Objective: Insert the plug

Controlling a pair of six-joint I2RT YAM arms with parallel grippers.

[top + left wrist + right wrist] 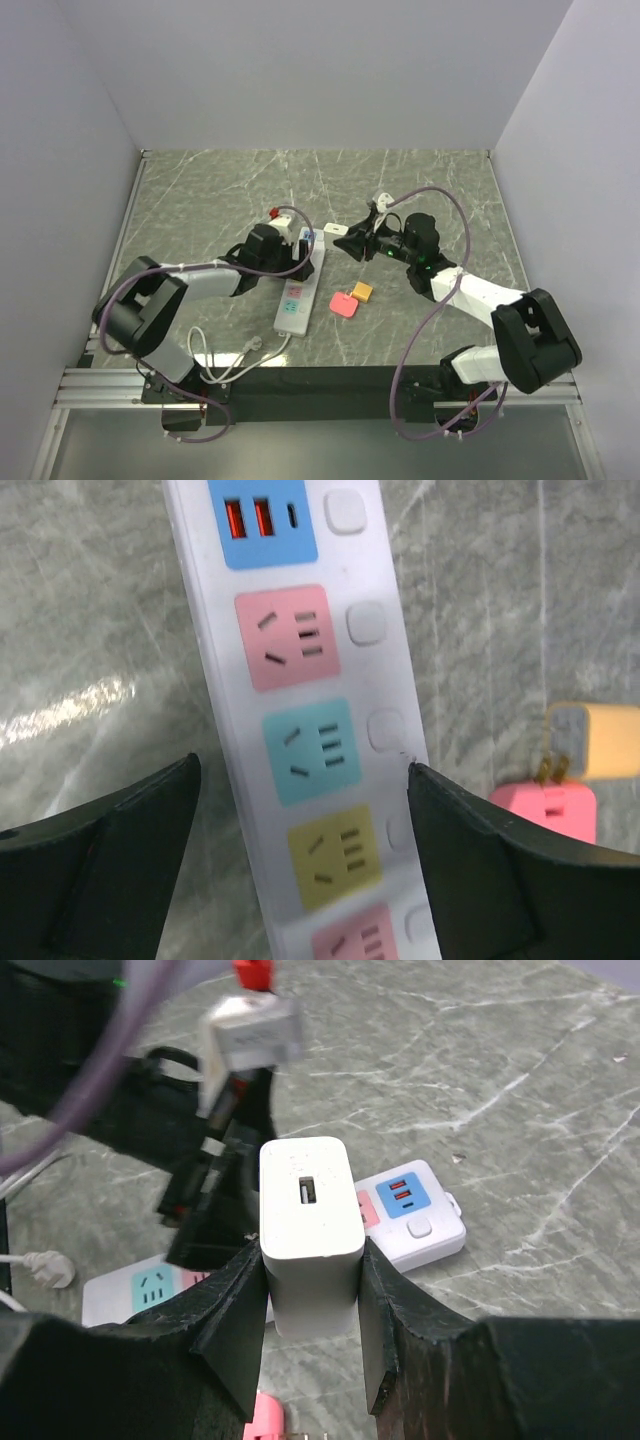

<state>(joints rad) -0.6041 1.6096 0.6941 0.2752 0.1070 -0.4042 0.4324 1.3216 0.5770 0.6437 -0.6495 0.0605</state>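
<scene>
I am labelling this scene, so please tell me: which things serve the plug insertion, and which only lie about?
In use: white charger, held by the right gripper; power strip, straddled by the left gripper.
Lying about: pink plug; yellow plug, both beside the strip.

A pink adapter (343, 305) and a yellow adapter (362, 291) lie just beside each other on the grey marbled table (440, 190).

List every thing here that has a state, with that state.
power strip, flat on table, visible sockets empty.
white charger, clamped in right gripper, unplugged.
pink plug, loose on table, unplugged.
yellow plug, loose beside pink plug, unplugged.
left gripper, open, straddling power strip.
right gripper, shut on white charger.
</scene>
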